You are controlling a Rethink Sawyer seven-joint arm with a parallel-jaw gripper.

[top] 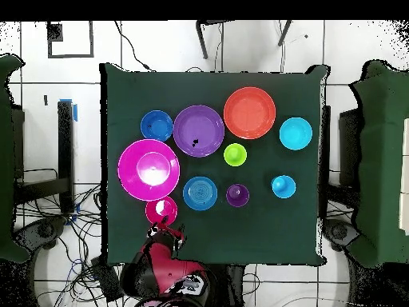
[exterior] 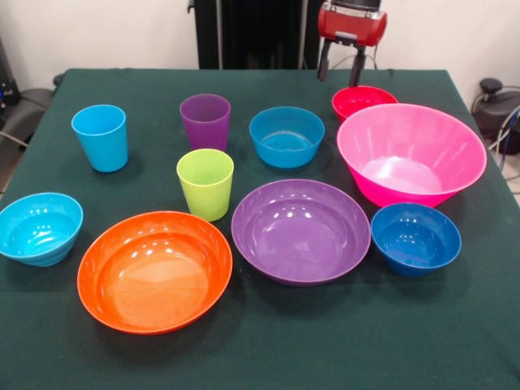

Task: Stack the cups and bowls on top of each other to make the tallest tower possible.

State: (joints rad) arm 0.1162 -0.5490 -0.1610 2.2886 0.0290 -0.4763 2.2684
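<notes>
Nearest the camera on the green table lies the wide orange bowl, with the wide purple bowl just beside it. Bowls counted: seven, namely those two shallow ones, one big deep pink bowl, and four small ones: cyan bowl at one table edge, dark blue bowl below the pink one, blue bowl mid-table, and red bowl. Cups counted: three, all upright and standing apart: light blue cup, purple cup, lime green cup. Nothing is stacked; every piece sits singly on the cloth. Partly hidden: the red bowl, whose near side is covered by the pink bowl's rim. Over that red bowl hangs the gripper, its fingers apart and holding nothing; the arm above is cut off at the picture's top.
</notes>
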